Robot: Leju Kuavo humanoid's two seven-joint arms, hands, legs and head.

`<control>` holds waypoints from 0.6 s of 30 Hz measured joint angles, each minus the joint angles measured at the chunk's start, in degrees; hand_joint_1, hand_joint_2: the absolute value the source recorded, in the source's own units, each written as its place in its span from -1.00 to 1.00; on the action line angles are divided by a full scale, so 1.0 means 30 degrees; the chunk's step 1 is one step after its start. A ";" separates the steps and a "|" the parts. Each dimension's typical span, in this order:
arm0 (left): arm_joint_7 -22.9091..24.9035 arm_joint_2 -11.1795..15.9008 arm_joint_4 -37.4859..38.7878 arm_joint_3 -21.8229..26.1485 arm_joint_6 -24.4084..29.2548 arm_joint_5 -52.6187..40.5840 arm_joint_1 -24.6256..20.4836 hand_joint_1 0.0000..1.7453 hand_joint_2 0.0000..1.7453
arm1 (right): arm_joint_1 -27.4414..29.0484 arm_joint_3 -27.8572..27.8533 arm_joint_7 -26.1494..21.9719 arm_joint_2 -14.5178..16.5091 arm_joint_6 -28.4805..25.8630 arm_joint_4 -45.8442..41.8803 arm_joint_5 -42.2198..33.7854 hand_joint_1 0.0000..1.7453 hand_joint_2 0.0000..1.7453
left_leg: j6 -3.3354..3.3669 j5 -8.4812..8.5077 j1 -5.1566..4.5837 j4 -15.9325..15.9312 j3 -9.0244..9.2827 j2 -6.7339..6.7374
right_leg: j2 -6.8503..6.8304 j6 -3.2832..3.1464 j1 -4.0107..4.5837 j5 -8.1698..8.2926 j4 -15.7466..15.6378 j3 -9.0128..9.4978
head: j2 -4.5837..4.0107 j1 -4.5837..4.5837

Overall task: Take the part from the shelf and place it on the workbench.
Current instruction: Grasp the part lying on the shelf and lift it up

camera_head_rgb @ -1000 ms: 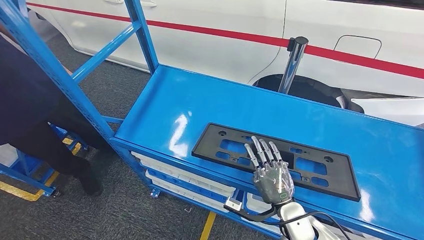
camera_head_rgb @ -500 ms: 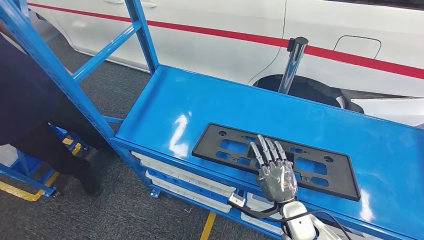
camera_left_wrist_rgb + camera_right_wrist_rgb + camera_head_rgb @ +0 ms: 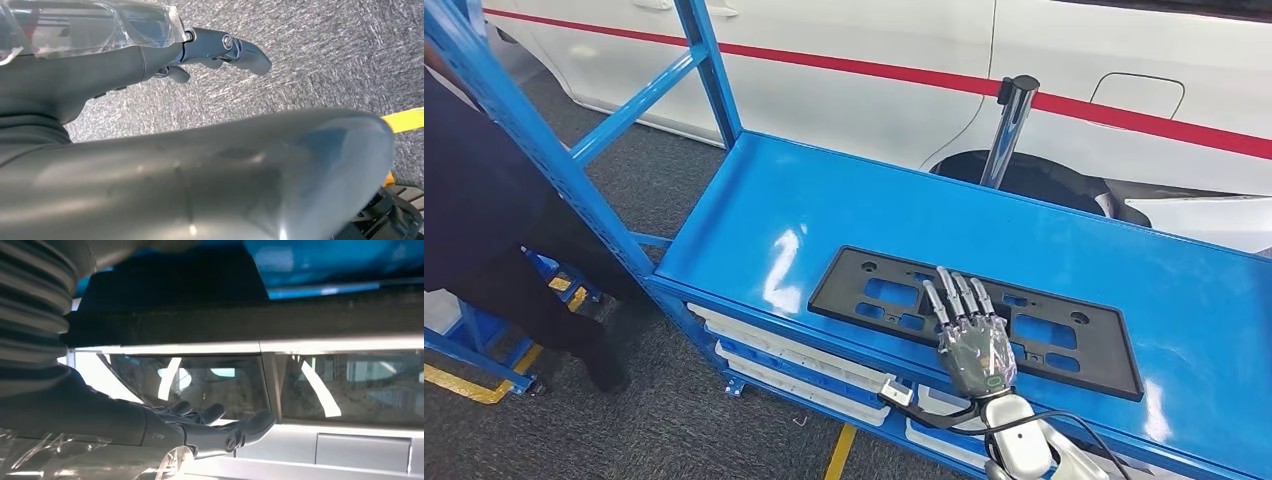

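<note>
At the far left a person point(image 3: 484, 230) in dark clothes stands on the grey floor point(image 3: 684, 420), partly behind a slanted blue post of the shelf point(image 3: 824, 200). The shelf has one big flat blue top. Under its front edge sit three white trays point(image 3: 794, 362), stacked one over the other.

One black part point(image 3: 977, 318) lies flat on the shelf top, close to the front edge. It is a long frame with holes in it. There is a lot of bare blue room to its left and behind it, and some to its right.

One hand, the right hand point(image 3: 972, 340), reaches over the front edge. Its fingers point(image 3: 952, 295) are straight and a little apart, lying on the middle of the part. It grips nothing.

The left hand point(image 3: 220, 50) hangs over the grey floor with its fingers open, and it holds nothing.

Behind the shelf stands one shiny metal post point(image 3: 1007, 130), and past it a white car point(image 3: 904, 70) behind a red belt.
</note>
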 joint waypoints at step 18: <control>0.0178 0.0004 -0.0007 -0.0235 0.0038 -0.0028 0.0015 -1.00 -1.00 | -0.0266 0.0271 0.0024 0.0178 0.0972 0.0169 -0.0275 1.00 1.00 | 0.0000 0.0003 0.0000 0.0001 -0.0015 -0.0002 | -0.0002 -0.0003 0.0000 0.0003 0.0001 -0.0038 | 0.0000 0.0000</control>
